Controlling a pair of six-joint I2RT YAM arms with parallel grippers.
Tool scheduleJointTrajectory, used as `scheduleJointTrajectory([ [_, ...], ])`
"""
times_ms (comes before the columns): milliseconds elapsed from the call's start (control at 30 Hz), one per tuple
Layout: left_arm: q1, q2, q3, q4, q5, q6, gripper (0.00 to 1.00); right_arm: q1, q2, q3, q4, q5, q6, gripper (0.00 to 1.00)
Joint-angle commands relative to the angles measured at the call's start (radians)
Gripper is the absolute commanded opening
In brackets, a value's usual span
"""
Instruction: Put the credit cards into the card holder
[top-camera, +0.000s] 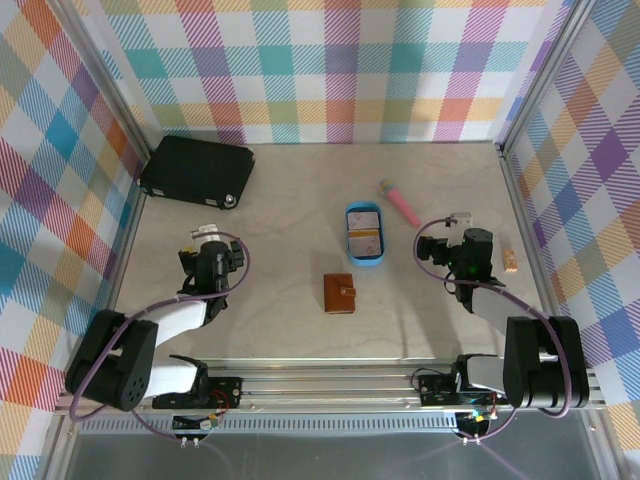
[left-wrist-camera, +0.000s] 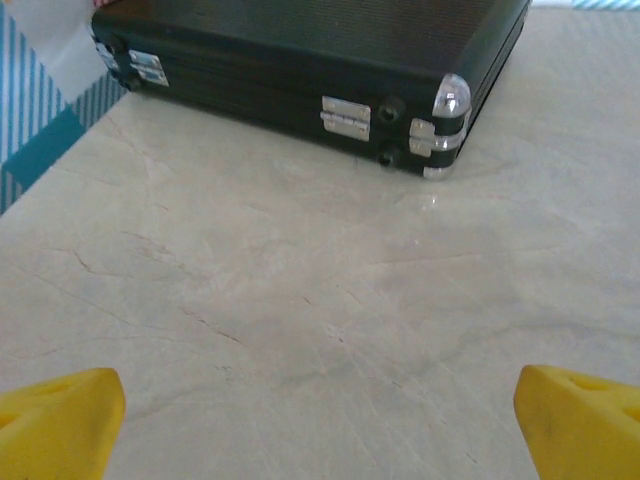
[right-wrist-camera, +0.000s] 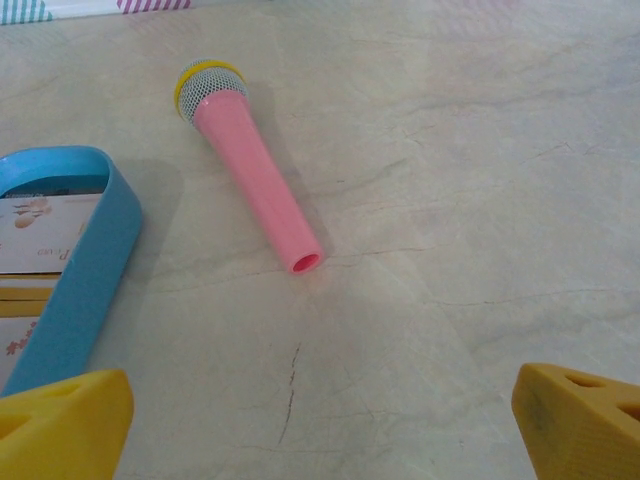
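Plainly, the left gripper (left-wrist-camera: 320, 425) has its yellow fingers (left-wrist-camera: 62, 420) spread wide with nothing between them, hovering low over bare marbled table (left-wrist-camera: 300, 300) and facing the large black case (left-wrist-camera: 300, 60), which lies flat in the far left corner with its metal latches towards the wrist camera. The right gripper (right-wrist-camera: 320, 425) is likewise spread wide and empty, its fingertips (right-wrist-camera: 575, 415) apart above the tabletop. Just ahead of it and to its left lies a pink toy microphone (right-wrist-camera: 250, 175) on its side, grey mesh head pointing away. Beside that, at the left edge of the right wrist view, is the blue oval tray (right-wrist-camera: 90, 270), and the credit cards (right-wrist-camera: 35, 250) lie stacked flat inside it. From above, the tray sits near the middle of the table with the cards in it, between the two arms. The card holder (top-camera: 339, 294) lies closed on the table, its tab across the front, just nearer the arm bases than the tray and apart from it, touched by neither gripper. A small tan item (top-camera: 511, 258) lies by the right wall, too small to identify.
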Motion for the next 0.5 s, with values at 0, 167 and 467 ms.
scheduleJointTrajectory([
  [0,0.017,0.025,0.002,0.137,0.07,0.035,1.0,-0.001,0.014,-0.012,0.124,-0.02,-0.021,0.97],
  [167,0.038,0.057,-0.013,0.232,0.109,0.098,1.0,0.003,0.061,-0.018,0.186,-0.018,-0.022,0.97],
  [467,0.122,0.256,-0.079,0.568,0.221,0.094,1.0,0.009,0.218,-0.01,0.353,-0.018,-0.037,0.96],
])
